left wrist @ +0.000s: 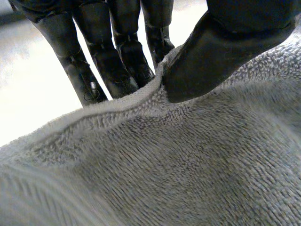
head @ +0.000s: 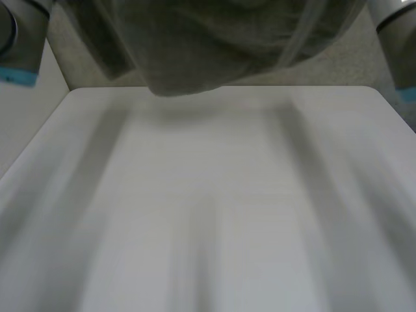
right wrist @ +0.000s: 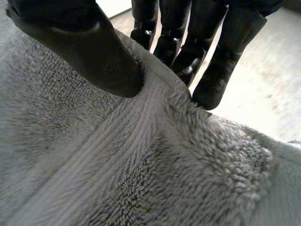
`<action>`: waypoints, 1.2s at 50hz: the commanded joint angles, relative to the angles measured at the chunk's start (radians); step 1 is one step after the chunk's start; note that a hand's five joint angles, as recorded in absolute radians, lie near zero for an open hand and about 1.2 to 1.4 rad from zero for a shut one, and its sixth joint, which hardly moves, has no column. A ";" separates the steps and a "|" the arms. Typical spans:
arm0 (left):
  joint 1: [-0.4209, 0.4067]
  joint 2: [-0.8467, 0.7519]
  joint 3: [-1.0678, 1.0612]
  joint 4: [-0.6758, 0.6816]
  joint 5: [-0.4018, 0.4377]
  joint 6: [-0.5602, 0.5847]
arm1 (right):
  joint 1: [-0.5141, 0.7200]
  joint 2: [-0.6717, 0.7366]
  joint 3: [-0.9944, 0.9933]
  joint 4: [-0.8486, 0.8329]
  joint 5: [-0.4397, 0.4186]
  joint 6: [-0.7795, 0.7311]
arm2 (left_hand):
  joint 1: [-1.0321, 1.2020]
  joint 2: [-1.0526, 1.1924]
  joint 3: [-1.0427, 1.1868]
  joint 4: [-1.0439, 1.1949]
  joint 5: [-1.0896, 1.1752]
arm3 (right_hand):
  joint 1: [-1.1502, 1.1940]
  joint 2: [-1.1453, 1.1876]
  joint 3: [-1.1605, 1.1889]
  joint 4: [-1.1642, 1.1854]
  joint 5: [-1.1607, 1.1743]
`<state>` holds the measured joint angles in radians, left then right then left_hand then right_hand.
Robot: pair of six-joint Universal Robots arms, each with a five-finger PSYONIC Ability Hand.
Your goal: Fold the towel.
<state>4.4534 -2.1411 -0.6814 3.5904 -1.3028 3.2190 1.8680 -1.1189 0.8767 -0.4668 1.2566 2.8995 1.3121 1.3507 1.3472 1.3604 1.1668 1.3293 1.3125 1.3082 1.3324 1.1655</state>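
Pinching grey towel [left wrist: 188, 165], left hand [left wrist: 225, 52], right hand [right wrist: 84, 52]

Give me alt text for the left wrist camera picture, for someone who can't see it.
The robot's left hand pinches the hemmed edge of a grey terry towel between its thumb and straight fingers. The towel's looped pile spreads from the hand toward the camera, and the white table shows past the fingers.
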 commanded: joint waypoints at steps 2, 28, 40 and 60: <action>0.073 0.044 -0.484 0.010 0.152 -0.010 | -0.015 -0.076 0.317 0.027 -0.075 -0.006 | 0.084 0.046 0.049 0.036 0.055 | 0.067 0.084 0.088 0.064 0.056; 0.103 -0.063 -0.962 0.116 0.111 0.367 | -0.038 -0.056 0.812 0.180 -0.163 -0.379 | -0.564 -0.602 -0.599 -0.612 -0.593 | 0.067 0.084 0.088 0.064 0.056; 0.095 -0.083 -0.913 0.114 0.045 0.152 | -0.079 -0.073 0.809 0.218 -0.141 -0.313 | -0.582 -0.620 -0.617 -0.630 -0.611 | 0.067 0.084 0.088 0.064 0.056; 0.033 -0.042 -0.906 0.025 0.094 -0.024 | -0.081 -0.098 0.805 0.221 -0.143 -0.212 | -0.594 -0.632 -0.629 -0.642 -0.623 | 0.067 0.084 0.088 0.064 0.056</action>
<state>4.4850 -2.1641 -1.5927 3.6164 -1.2065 3.1871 1.7852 -1.2206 1.6809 -0.2453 1.1138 2.6917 0.7420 0.7497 0.7523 0.7502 0.5510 1.3296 1.3126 1.3194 1.3324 1.1655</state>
